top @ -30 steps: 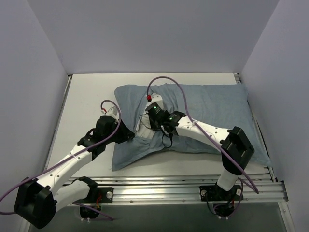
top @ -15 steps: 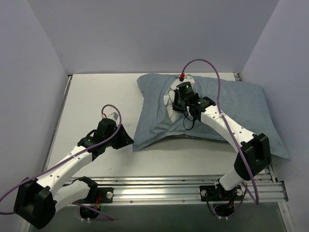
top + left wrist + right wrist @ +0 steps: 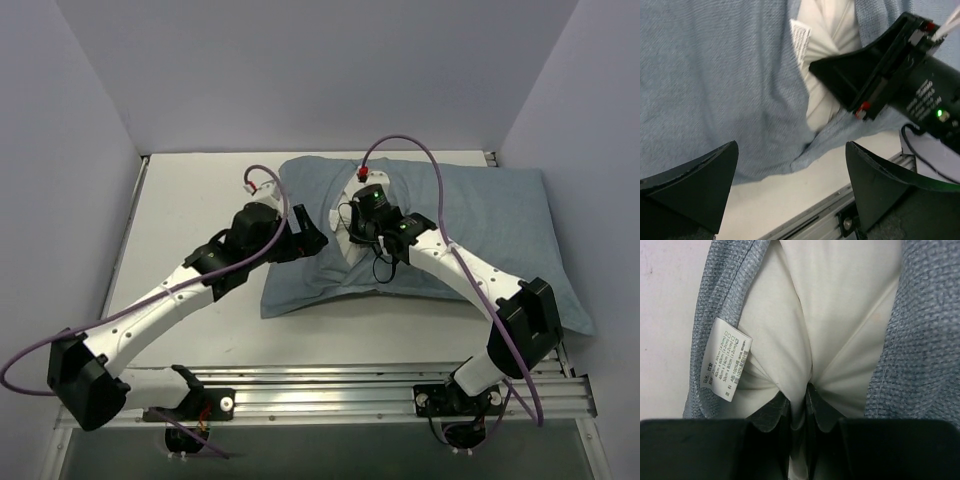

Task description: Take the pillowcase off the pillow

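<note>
The pillowcase (image 3: 470, 225), plain blue-grey on its showing face, lies across the back right of the table with the pillow inside. White pillow (image 3: 352, 245) cloth bulges out of the opening near the left end. My right gripper (image 3: 353, 230) is shut on a fold of that white pillow (image 3: 840, 315), with the pillowcase (image 3: 927, 340) edges on both sides and a printed tag (image 3: 729, 364) to its left. Just left of the opening, my left gripper (image 3: 308, 238) hangs wide open over the pillowcase (image 3: 715, 75), holding nothing. The left wrist view shows the pillow (image 3: 826, 65) and tag (image 3: 801, 36).
The white table (image 3: 190, 200) runs left of the pillow. An aluminium rail (image 3: 380, 385) lines the near edge, also seen as rail (image 3: 825, 210) below the left fingers. Grey walls close in at the back and both sides. Purple cables loop above both wrists.
The right gripper has dragged the pillow back and to the right, still pinching it. The left gripper has let go of the pillowcase, opened wide and moved up to the pillow's left end.
</note>
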{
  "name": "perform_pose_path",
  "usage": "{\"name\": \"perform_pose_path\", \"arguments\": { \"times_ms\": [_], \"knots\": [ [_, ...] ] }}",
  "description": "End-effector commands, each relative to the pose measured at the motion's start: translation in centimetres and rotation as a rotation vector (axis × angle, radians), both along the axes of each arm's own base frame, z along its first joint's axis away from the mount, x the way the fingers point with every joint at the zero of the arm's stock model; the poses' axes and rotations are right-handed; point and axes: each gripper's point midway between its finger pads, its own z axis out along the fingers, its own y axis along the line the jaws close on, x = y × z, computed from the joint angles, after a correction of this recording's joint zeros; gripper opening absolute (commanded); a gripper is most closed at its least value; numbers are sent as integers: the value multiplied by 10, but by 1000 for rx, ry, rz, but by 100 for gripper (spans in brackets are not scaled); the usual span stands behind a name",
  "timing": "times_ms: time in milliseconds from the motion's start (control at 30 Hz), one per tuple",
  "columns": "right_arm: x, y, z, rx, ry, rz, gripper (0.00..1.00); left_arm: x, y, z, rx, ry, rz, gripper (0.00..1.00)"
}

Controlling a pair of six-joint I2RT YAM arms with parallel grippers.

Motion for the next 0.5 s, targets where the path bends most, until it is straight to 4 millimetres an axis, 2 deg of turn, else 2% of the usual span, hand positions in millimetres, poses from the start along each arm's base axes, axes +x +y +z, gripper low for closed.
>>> {"name": "perform_pose_path", "arguments": {
  "times_ms": [0, 33, 67, 133, 200, 267, 333, 367, 400, 433, 467],
  "knots": [
    [-23, 23, -5, 32, 29, 57, 0, 27, -16, 5, 80, -81, 65, 96],
    [-24, 24, -6, 35, 31, 56, 0, 29, -22, 4, 94, -89, 64, 96],
    [-25, 27, -6, 35, 30, 58, 0, 34, -24, -9, 139, -76, 76, 95],
    [-26, 29, -6, 33, 24, 59, 0, 44, -26, -10, 176, -98, 120, 93],
    [-27, 31, -7, 28, 22, 53, 0, 54, -28, -23, 214, -99, 146, 91],
    [-28, 32, -7, 31, 22, 49, 0, 57, -27, -43, 250, -60, 170, 84],
    [-29, 31, -5, 32, 18, 44, 0, 55, -20, -62, 288, -24, 197, 73],
    [-29, 30, -3, 34, 12, 39, 0, 50, -16, -72, 294, 5, 207, 61],
    [-27, 25, -3, 25, 10, 24, 0, 46, -13, -78, 297, 20, 212, 56],
    [-27, 23, 1, 28, 1, 17, 0, 36, -4, -100, 324, 57, 211, 51],
    [-26, 21, 2, 28, 0, 13, 0, 29, 1, -103, 307, 76, 224, 43]
  ]
}}
